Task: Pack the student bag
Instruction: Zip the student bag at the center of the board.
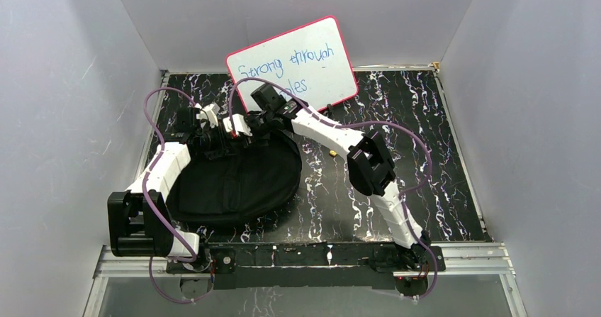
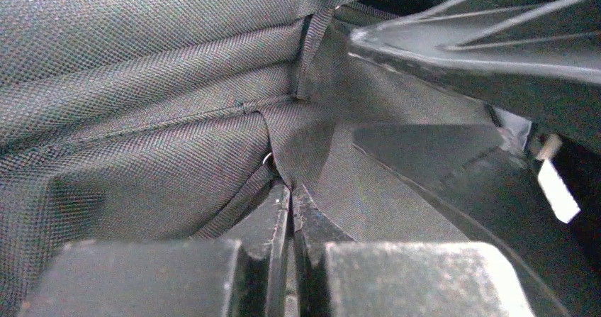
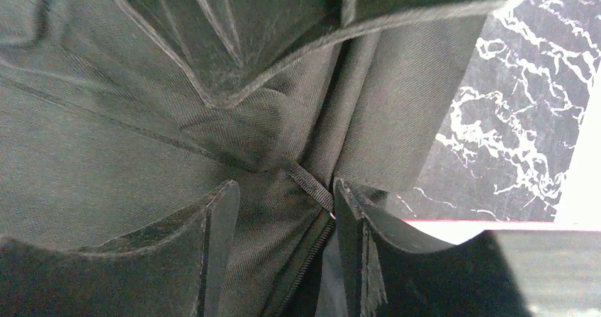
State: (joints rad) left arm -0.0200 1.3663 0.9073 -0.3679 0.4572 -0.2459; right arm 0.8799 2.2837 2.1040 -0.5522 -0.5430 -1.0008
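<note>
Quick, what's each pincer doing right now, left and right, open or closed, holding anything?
Left pincer: closed, pinching fabric of the student bag.
Right pincer: open, straddling a fold of the bag, not clamped on it.

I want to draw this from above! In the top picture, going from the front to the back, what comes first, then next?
Near to far: metal rail → black student bag → whiteboard with blue writing.

Whiteboard (image 1: pixel 298 47) txt part-hidden by R arm (image 1: pixel 329 136); student bag (image 1: pixel 234 186) top too.
</note>
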